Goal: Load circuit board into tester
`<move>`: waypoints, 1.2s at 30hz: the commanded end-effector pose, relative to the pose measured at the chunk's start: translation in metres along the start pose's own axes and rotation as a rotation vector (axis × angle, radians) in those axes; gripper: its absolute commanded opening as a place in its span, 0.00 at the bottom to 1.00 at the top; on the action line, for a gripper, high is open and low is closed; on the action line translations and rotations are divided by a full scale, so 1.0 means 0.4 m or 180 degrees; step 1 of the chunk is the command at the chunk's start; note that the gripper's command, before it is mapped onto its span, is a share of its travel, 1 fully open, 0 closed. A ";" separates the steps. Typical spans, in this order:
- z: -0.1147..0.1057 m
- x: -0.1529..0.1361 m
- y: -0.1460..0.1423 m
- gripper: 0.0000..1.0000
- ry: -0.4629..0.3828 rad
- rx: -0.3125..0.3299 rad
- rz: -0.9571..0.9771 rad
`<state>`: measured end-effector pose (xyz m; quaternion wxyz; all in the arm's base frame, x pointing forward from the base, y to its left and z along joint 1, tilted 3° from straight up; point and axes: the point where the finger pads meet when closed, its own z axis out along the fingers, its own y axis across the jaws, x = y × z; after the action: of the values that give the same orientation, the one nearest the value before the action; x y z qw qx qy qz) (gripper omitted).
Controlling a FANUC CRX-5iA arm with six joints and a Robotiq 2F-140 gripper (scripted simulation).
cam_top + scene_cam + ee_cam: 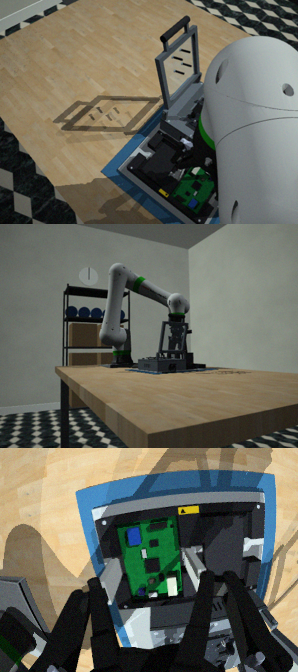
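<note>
The green circuit board (148,559) (195,190) lies face up in one pocket of the black tray (226,512) (134,169). Its white connector (172,587) is at the end nearest the wrist camera. My gripper (152,561) (175,348) is open and empty. It hangs above the tray, with one finger on each side of the board's long edges, well clear of it. The tester (183,110) (160,365) stands beside the tray with its lid (161,77) (161,339) upright and open. The tester's plate and pins are hidden by the arm.
The tray's second pocket (160,159) (222,547) is empty. Tray and tester sit on a blue mat (126,161) (100,494) on the wooden table (71,57). The lid's black handle (175,29) sticks up high. A shelf rack (83,324) stands behind the arm.
</note>
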<state>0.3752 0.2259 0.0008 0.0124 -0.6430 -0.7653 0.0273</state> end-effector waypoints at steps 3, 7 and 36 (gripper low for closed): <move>0.000 0.000 0.000 0.58 0.0000 -0.0001 0.0000; 0.000 0.000 0.000 0.58 0.0000 -0.0001 0.0000; 0.000 0.000 0.000 0.51 0.0000 -0.0001 0.0000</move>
<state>0.3752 0.2259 0.0008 0.0124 -0.6430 -0.7653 0.0273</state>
